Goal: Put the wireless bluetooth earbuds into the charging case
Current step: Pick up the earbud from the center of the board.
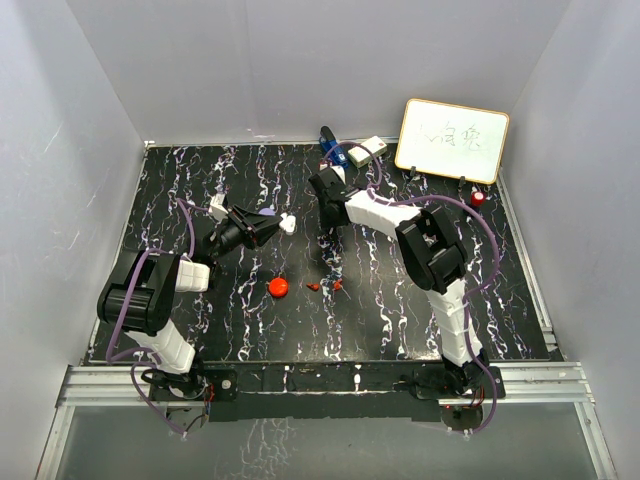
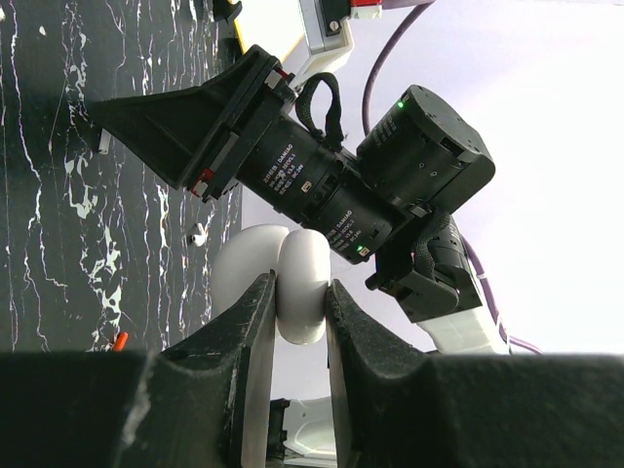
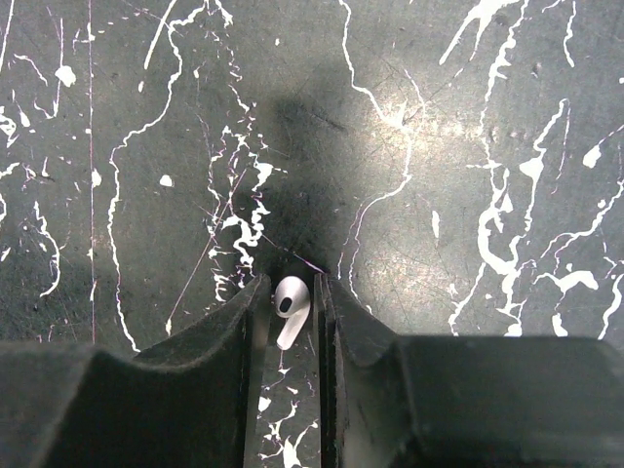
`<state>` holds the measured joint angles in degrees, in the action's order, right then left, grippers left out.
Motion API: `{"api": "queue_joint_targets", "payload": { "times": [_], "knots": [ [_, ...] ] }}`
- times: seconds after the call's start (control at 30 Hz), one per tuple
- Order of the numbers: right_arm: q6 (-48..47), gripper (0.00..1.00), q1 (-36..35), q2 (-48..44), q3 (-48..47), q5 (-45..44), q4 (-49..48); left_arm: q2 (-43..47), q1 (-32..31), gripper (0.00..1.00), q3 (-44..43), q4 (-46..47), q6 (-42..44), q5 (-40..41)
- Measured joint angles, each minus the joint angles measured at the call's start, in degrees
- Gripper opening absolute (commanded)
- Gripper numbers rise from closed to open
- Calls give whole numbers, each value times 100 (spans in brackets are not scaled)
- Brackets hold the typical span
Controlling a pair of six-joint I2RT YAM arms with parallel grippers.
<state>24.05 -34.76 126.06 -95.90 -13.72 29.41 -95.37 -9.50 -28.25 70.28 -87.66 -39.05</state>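
Observation:
My left gripper (image 2: 297, 292) is raised off the table and shut on a white charging case (image 2: 300, 281), which it pinches by its rounded edge. From above, that case (image 1: 287, 223) hangs left of centre at the tip of the left gripper (image 1: 276, 226). My right gripper (image 3: 291, 292) points down at a slant at the black marbled table (image 3: 458, 146). Its two fingers press in on either side of a small white earbud (image 3: 290, 300) that lies on the table. In the top view the right gripper (image 1: 331, 218) is just right of the case. Two tiny red earbuds (image 1: 315, 286) (image 1: 337, 285) lie further forward.
A round red case (image 1: 278, 287) sits on the table near the middle front. At the back stand a whiteboard (image 1: 452, 140), a red-capped marker (image 1: 478, 198), a blue object (image 1: 328, 143) and a small white box (image 1: 368, 150). White walls enclose the table.

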Motion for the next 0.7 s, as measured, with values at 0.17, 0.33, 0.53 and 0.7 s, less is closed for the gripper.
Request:
{"api": "queue_joint_targets", "payload": {
  "times": [0.17, 0.33, 0.53, 0.7],
  "knots": [
    [2, 22, 0, 9, -24, 9, 37, 0, 0, 0, 0, 0, 0, 0],
    [2, 16, 0, 20, -35, 11, 52, 0, 0, 0, 0, 0, 0, -2],
    [-9, 3, 7, 33, -72, 4, 109, 0, 0, 0, 0, -2, 0, -7],
    [-127, 0, 31, -48, 94, 92, -118, 0, 0, 0, -2, -9, 2, -42]
  ]
}}
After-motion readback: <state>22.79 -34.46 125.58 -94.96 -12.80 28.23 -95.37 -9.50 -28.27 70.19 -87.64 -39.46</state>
